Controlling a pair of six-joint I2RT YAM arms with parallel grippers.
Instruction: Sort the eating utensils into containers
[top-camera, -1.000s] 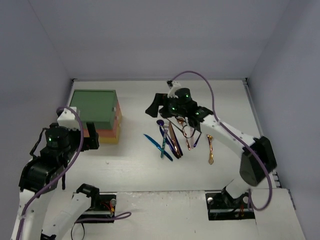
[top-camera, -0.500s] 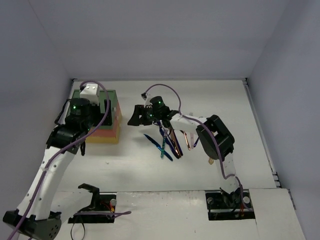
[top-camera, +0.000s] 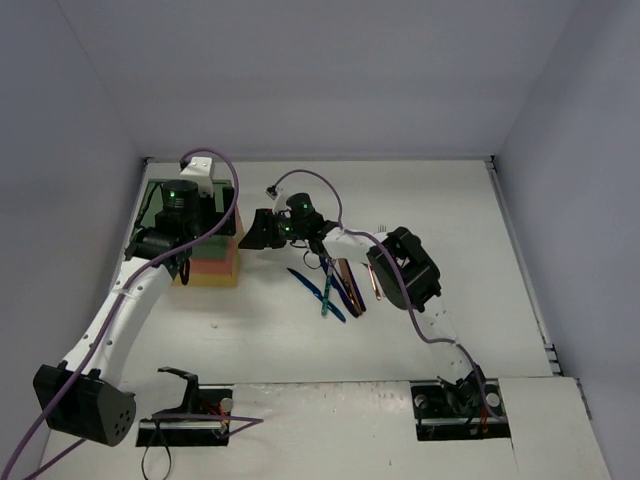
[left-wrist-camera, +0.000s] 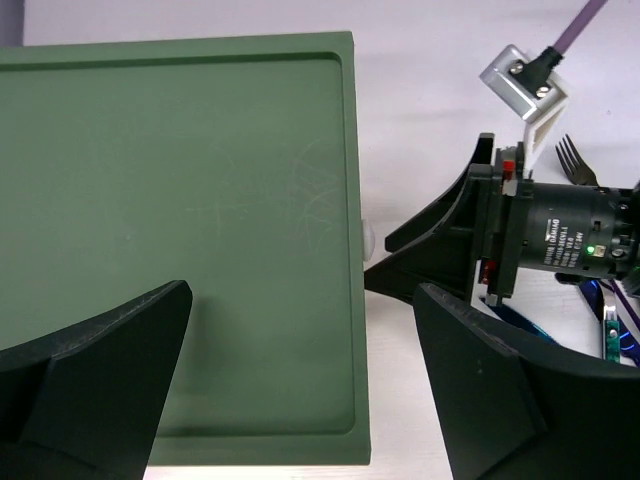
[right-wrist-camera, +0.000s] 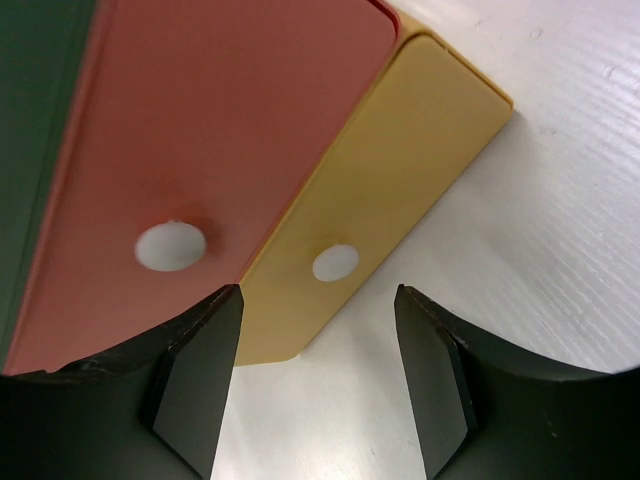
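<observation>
The containers (top-camera: 213, 272), one stacked unit with a green top (left-wrist-camera: 180, 250), sat at the far left of the white table (top-camera: 450, 220) in front of you. Your left gripper (left-wrist-camera: 302, 300) hung over that green top, jaws spread wide with nothing between them. Your right gripper (top-camera: 258, 234) faced the side of the stack that looks toward mid-table, jaws parted and empty. In its wrist view the orange-red drawer (right-wrist-camera: 220, 130) and the yellow drawer (right-wrist-camera: 400, 160) took up the left and upper middle of the frame, and the yellow face sat between the fingers (right-wrist-camera: 195, 380). You could not tell whether the tips touched it. The eating utensils (top-camera: 335, 285) lay bunched on the table just beside that gripper, away from the stack, with blue, purple and copper pieces overlapping. Smallest was a white round spot (right-wrist-camera: 336, 262) on the yellow face, with another on the orange-red one.
</observation>
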